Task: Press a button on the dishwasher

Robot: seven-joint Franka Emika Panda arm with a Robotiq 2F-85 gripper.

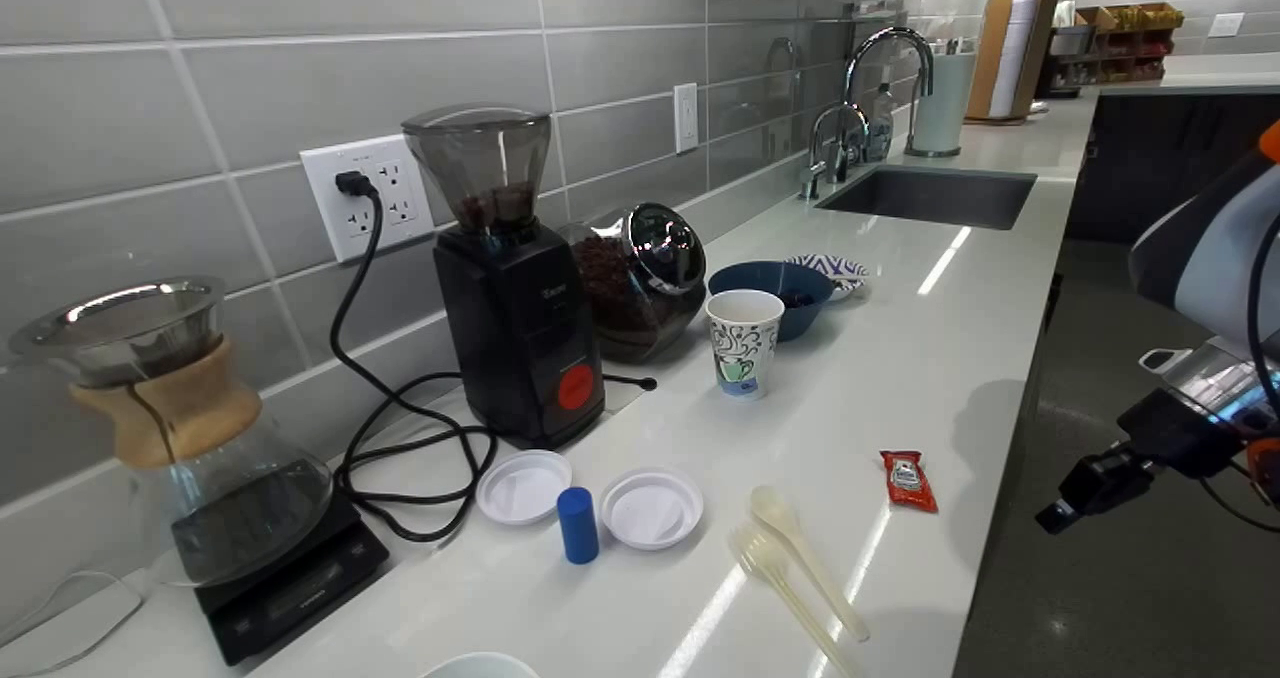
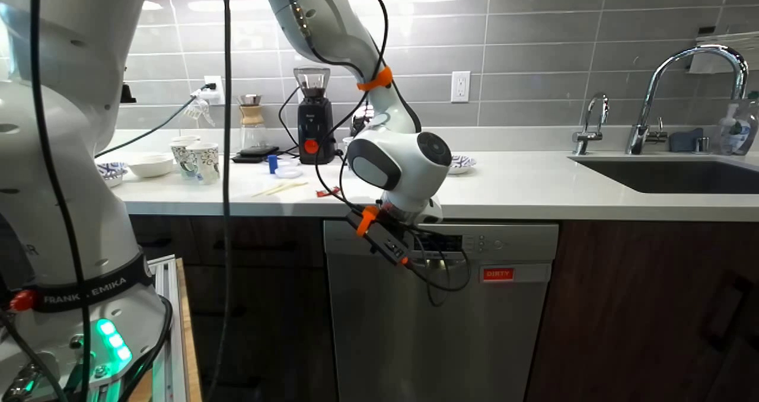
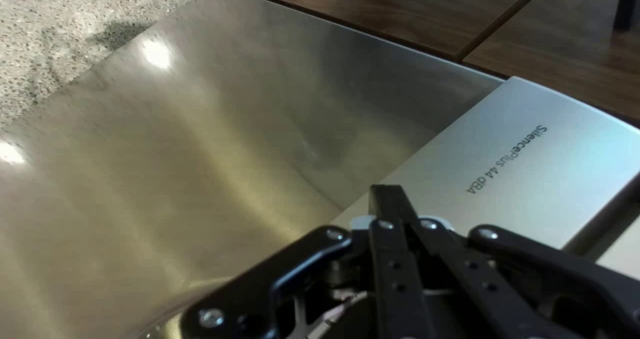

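Jaws of the black gripper (image 3: 392, 199) are together, tip meeting tip; in the wrist view they stand in front of the dishwasher (image 3: 280, 139), close to its top strip (image 3: 530, 179), and whether they touch it cannot be told. Both exterior views show a gray tiled wall (image 2: 533, 88) and, along it, a long white surface (image 2: 522, 182). Past the front edge reaches the white robot arm (image 2: 338, 28), and below that edge sits the dishwasher, between dark wood cabinets (image 2: 640, 307). To its right, a dark sink (image 2: 682, 176) is set into the surface. In an exterior view, a black coffee grinder (image 1: 520, 328) stands upright between a glass coffee pot (image 1: 185, 408) with a wooden collar and a tilted glass jar (image 1: 620, 288). A blue bowl (image 1: 805, 318) has an upright paper cup (image 1: 745, 343) in front of it. Two white lids (image 1: 652, 508) lie near each other; a spoon (image 1: 815, 563) and fork (image 1: 798, 604) lie close together, handles slanting the same way. Near the edge lies a red packet (image 1: 909, 480), and a blue tube (image 1: 578, 526) stands upright just beside the lids. On the dishwasher, a red sign (image 2: 498, 274) reads "DIRTY". Smallest are what look like buttons (image 2: 481, 238): tiny round marks on the top strip, above the sign's left end, too small to read.
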